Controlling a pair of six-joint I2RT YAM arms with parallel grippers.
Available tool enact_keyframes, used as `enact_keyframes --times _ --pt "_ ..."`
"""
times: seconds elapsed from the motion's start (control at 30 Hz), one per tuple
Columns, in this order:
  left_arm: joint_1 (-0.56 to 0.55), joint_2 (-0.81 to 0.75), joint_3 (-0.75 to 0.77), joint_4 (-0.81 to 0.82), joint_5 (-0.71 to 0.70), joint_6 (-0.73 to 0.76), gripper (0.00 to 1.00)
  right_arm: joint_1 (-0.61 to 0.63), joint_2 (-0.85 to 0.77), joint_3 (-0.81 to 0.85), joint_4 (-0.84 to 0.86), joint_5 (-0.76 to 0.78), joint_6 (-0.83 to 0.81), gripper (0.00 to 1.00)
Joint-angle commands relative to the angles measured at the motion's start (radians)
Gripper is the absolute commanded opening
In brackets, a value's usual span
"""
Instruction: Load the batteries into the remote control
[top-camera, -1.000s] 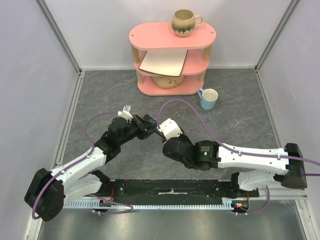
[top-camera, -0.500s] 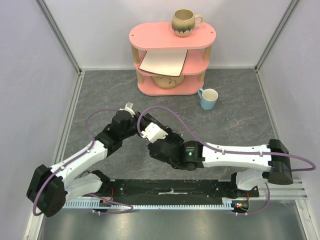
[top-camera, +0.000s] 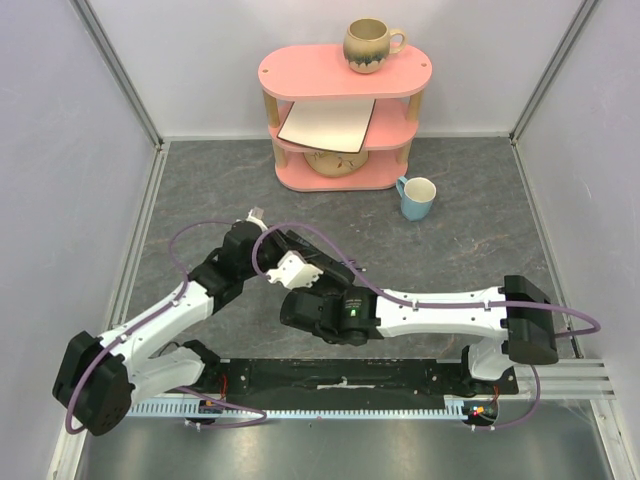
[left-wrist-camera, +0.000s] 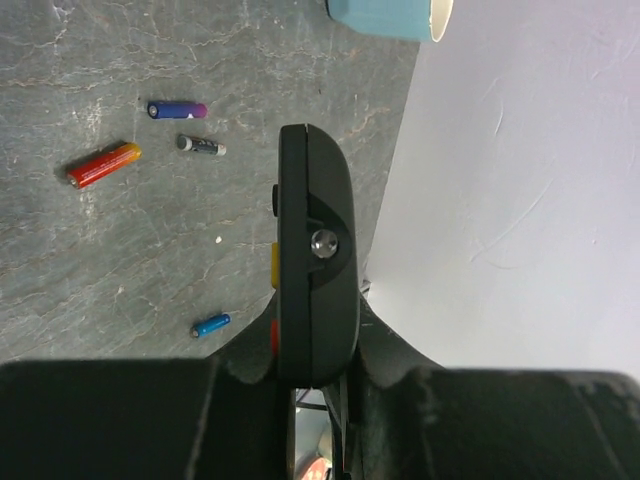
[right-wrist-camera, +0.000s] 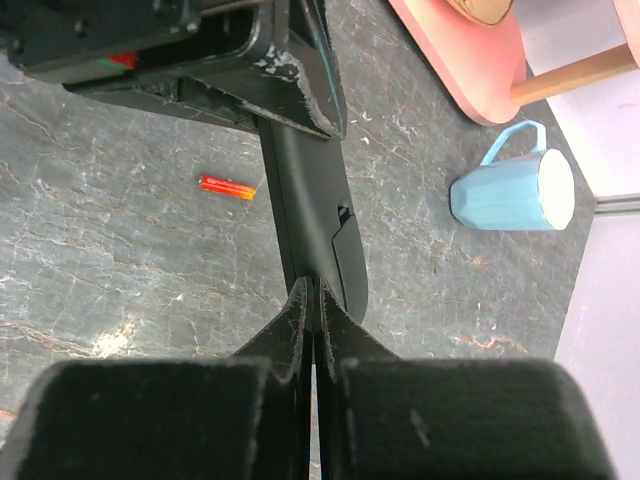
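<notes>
Right jaws shifted left, slim matte-black remote control (left-wrist-camera: 315, 255)

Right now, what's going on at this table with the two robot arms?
The left gripper is clamped on a black remote and holds it up off the table, turned on edge. The right gripper is shut, with its tips at the remote's back by a small notch. I cannot tell whether they touch it. Four batteries lie loose on the table, so the loading looks unfinished.
</notes>
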Motion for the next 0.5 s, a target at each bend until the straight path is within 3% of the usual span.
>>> enact_keyframes --times 0.0,0.03,0.1,0.17,0.2,0.23,0.3,0.4,0.47 --pt "-0.006 -0.065 0.012 0.062 0.078 0.003 0.12 -0.023 -0.060 -0.008 -0.056 0.087 0.043 0.00" --pt "-0.006 -0.075 0.008 0.068 0.077 0.007 0.13 -0.023 -0.080 -0.022 -0.044 0.079 0.046 0.00" --pt "-0.004 -0.084 -0.009 0.123 0.075 0.010 0.02 -0.025 -0.129 -0.056 -0.018 0.064 0.046 0.00" --pt "-0.004 -0.076 -0.003 0.097 0.063 0.004 0.02 -0.025 -0.143 -0.070 -0.018 0.056 0.050 0.00" --pt "-0.004 -0.069 0.023 0.074 0.058 0.009 0.02 -0.023 -0.154 -0.073 -0.021 0.054 0.050 0.07" --pt "-0.004 -0.058 0.040 0.044 0.055 0.021 0.02 -0.023 -0.159 -0.073 -0.022 0.050 0.055 0.24" --pt "-0.004 -0.024 0.064 -0.004 0.068 0.023 0.02 -0.023 -0.181 -0.078 -0.009 0.042 0.046 0.49" --pt "-0.004 -0.001 0.066 -0.003 0.091 0.009 0.02 -0.023 -0.192 -0.075 0.033 0.016 0.003 0.62" --pt "-0.004 0.002 0.067 -0.007 0.082 0.006 0.02 -0.022 -0.189 -0.059 0.048 -0.008 -0.025 0.64"
